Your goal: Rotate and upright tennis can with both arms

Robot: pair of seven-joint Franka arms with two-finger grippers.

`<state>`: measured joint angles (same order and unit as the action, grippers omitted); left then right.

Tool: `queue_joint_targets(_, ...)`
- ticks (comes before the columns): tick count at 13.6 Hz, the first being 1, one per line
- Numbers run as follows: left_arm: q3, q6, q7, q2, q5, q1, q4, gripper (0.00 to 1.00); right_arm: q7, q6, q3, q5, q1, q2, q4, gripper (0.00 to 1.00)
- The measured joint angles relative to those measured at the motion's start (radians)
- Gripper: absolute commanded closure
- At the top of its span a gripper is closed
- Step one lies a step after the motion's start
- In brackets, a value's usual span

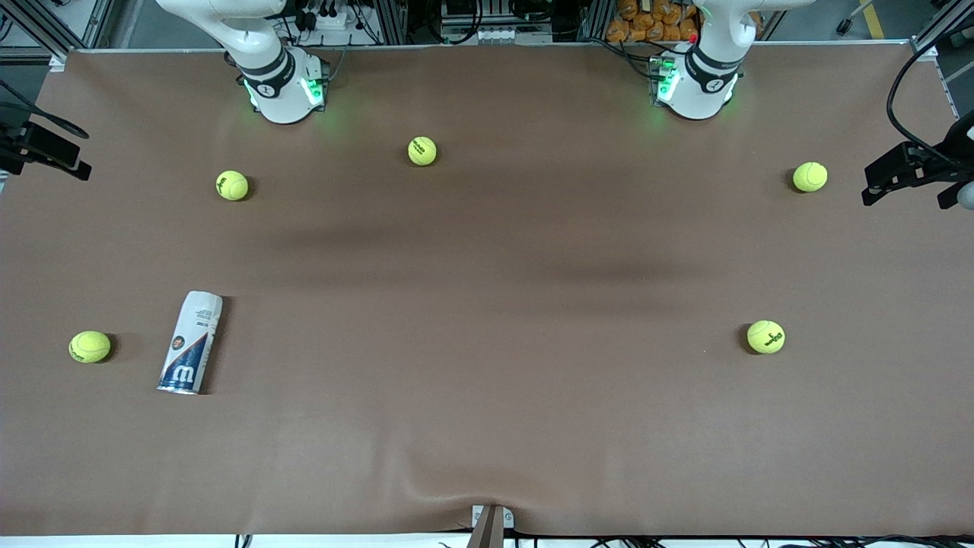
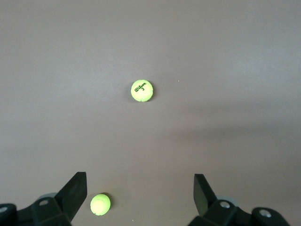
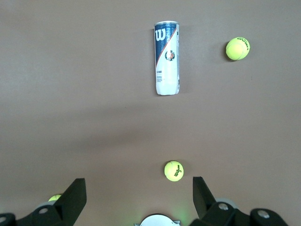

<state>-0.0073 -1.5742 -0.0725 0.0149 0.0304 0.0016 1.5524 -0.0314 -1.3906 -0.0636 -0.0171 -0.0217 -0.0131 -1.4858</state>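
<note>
Cylindrical tennis can [image 1: 191, 342] lies on matte brown table [image 1: 487, 426].

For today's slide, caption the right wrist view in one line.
Open right tool high over the table; tennis can lying flat among tennis balls.

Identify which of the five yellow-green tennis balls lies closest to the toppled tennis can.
The yellow-green tennis ball beside the white-and-navy tennis can, at the right arm's end; the other four lie much farther away.
</note>
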Motion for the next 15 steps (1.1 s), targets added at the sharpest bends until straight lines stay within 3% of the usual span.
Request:
queue_joint_targets(4, 0.001, 0.006, 0.0, -0.002, 0.0, 0.001, 0.0, 0.0, 0.0, -0.092, 0.0, 0.061, -0.006, 0.091, -0.019, 0.0)
queue_joint_targets(15, 0.0, 0.007, 0.0, -0.009, 0.0, 0.0, 0.0, 0.0, 0.073, -0.509, -0.001, 0.073, -0.072, 0.557, -0.029, 0.0)
